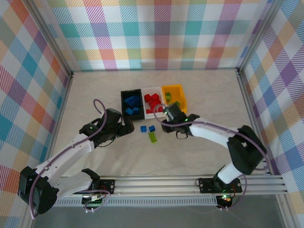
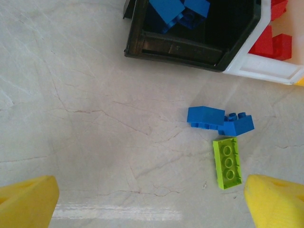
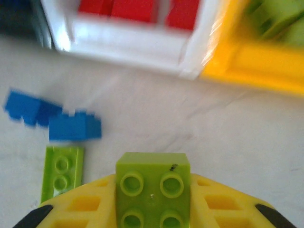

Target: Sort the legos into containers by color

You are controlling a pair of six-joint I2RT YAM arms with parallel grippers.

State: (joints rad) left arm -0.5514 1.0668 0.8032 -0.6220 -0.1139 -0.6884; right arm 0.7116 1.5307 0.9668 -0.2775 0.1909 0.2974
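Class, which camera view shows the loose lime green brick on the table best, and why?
The left wrist view: the lime green brick lies whole and sharp, studs up. The right wrist view shows it blurred near the left edge; the top view shows it as a small speck.

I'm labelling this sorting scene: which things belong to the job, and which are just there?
Job: black bin, white bin, orange-yellow bin, two loose blue bricks, loose lime plate, lime brick in the right pincer.
Just there: plaid walls, metal rail.
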